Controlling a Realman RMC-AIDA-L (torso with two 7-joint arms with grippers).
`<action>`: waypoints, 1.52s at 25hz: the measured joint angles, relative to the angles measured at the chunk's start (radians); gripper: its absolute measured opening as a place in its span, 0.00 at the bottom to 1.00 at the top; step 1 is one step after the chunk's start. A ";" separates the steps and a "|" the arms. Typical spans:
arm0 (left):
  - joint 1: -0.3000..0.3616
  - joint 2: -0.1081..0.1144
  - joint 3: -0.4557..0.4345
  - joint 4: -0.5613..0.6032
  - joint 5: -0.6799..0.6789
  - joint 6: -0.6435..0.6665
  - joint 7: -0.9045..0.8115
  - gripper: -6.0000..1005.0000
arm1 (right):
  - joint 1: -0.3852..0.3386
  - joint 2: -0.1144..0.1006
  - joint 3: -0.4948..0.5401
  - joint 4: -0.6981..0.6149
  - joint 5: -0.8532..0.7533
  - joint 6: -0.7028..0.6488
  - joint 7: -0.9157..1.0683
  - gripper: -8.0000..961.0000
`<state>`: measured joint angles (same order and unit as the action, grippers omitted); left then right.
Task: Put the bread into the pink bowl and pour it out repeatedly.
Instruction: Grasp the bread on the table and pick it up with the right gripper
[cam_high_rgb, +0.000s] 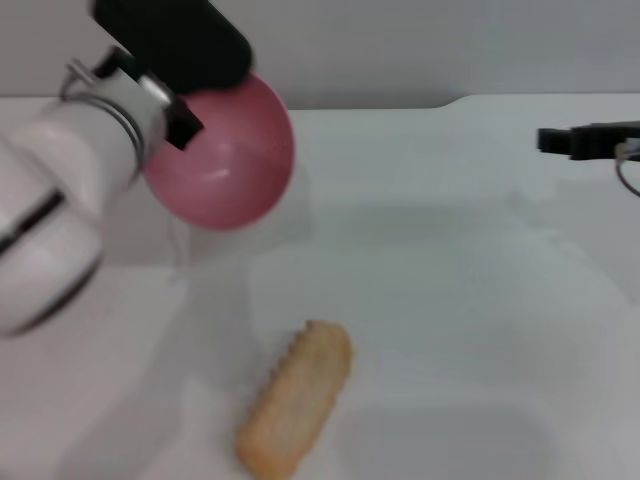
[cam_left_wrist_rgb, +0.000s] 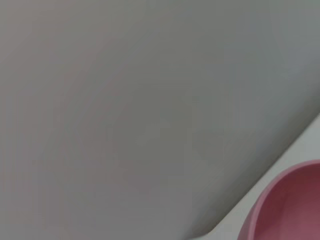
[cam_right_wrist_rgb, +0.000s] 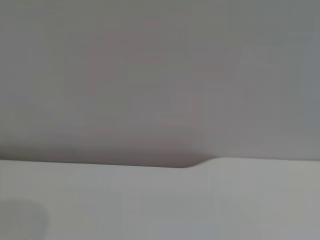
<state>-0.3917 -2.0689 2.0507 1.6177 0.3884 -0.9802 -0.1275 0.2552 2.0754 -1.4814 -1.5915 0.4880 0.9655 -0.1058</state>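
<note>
My left hand (cam_high_rgb: 185, 120) is up at the far left of the head view, raised off the desk (cam_high_rgb: 450, 300), and it carries the pink bowl (cam_high_rgb: 225, 155). The bowl is tipped over so its opening faces me and I can see into it. The hand is at the bowl's upper left edge, where a dark part meets the rim. A black fingertip shows in front of the pink, but how the fingers sit on the rim I can't tell beyond the bowl hanging from them in the air.

In my left wrist view a curved slice of the pink rim (cam_left_wrist_rgb: 290, 210) shows in one corner, with the grey wall behind and the desk's far edge running slantwise.

The bread (cam_high_rgb: 297, 398) lies on the white desk, below and a little right of the bowl and well apart from it. It sits at a slant, ridged side toward the left, near end close to the bottom of the head view.

To the right of the bread the desk is open white surface all the way across. The far edge has a small step up near the middle-right; the right wrist view shows the same step against the grey wall.

My right hand (cam_high_rgb: 560, 140) is at the far right, held above the desk near that far edge, well away from everything. Whether it is spread or pressed together I can't tell.

No writing or labels readable anywhere.
</note>
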 joint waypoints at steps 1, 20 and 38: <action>0.000 0.000 0.000 0.000 0.000 0.000 0.000 0.05 | 0.005 0.000 -0.007 0.001 0.010 0.000 -0.008 0.70; -0.100 0.010 -0.509 -0.090 -0.440 -0.258 0.034 0.05 | 0.320 0.003 -0.317 0.332 0.318 -0.076 -0.067 0.70; -0.163 0.010 -0.548 -0.194 -0.451 -0.269 0.052 0.05 | 0.368 0.009 -0.403 0.556 0.601 -0.096 -0.170 0.70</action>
<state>-0.5549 -2.0586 1.5031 1.4239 -0.0629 -1.2492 -0.0753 0.6235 2.0846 -1.8844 -1.0351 1.0886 0.8692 -0.2755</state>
